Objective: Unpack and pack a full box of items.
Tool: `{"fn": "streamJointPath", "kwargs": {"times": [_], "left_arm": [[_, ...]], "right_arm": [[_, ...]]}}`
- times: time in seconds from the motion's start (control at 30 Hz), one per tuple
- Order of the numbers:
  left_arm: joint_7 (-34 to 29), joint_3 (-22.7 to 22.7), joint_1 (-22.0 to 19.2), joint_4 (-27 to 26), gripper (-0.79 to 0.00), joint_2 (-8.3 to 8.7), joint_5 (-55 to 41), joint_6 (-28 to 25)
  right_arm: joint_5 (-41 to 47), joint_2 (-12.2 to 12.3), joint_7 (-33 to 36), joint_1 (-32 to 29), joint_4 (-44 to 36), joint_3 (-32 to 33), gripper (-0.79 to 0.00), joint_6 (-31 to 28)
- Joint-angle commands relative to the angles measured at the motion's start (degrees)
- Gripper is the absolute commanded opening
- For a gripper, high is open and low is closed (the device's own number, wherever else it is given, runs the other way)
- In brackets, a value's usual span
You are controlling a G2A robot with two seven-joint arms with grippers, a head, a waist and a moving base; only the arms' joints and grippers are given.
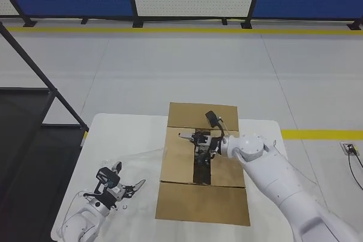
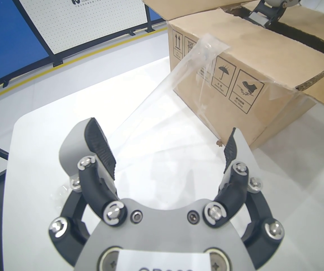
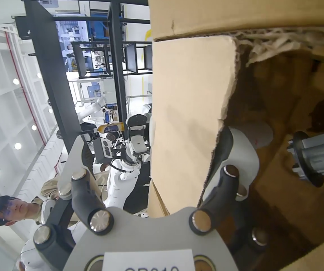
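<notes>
A cardboard box (image 1: 202, 181) stands on the white table (image 1: 115, 130), its top flaps nearly closed with a dark gap along the middle. My right gripper (image 1: 193, 144) is at that gap. In the right wrist view it (image 3: 153, 142) is open and straddles a flap (image 3: 187, 108), one finger outside and the other inside the box. Grey metal parts (image 3: 314, 156) lie inside. My left gripper (image 1: 129, 174) stands open over the table left of the box, with nothing between its fingers (image 2: 99, 142). A clear plastic sheet (image 2: 162, 100) leans from the table against the box side (image 2: 235, 85).
A black rack frame (image 1: 42, 103) stands beside the table's left edge. The far flap (image 1: 202, 115) of the box lies folded outward at the back. White tabletop, partly under the clear plastic sheet, stretches between the left gripper and the box.
</notes>
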Motion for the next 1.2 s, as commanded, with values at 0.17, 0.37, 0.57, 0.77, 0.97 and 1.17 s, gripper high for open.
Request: {"fn": "streamJointPath", "kwargs": {"times": [0.17,0.37,0.57,0.77,0.97,1.17], "left_arm": [[0.2,0.3,-0.1,-0.6,0.0,-0.06,-0.3,1.2],[-0.1,-0.9,0.2,-0.6,0.0,0.08,-1.0,2.3],[-2.1,-0.4,-1.0,1.1,0.0,0.0,0.5,4.9],[-0.9,-0.1,-1.3,1.1,0.0,-0.16,-0.1,6.5],[-4.3,-0.9,-2.5,2.3,0.0,-0.19,-1.4,7.9],[-6.3,2.0,-6.7,6.9,0.0,-0.63,-0.4,7.6]], "right_arm": [[3.1,-1.0,1.2,1.0,0.8,1.6,0.0,-2.4],[5.4,-2.1,1.1,1.7,0.1,2.4,0.0,-2.6],[4.7,-3.5,1.3,2.8,-0.9,1.6,0.0,-1.7],[5.2,-5.1,-0.1,3.5,-1.5,0.9,0.0,-0.6],[6.9,-7.2,-3.0,3.9,-1.6,0.3,0.0,0.1],[6.4,-9.6,-5.3,5.2,0.0,-1.4,0.0,0.8]]}}
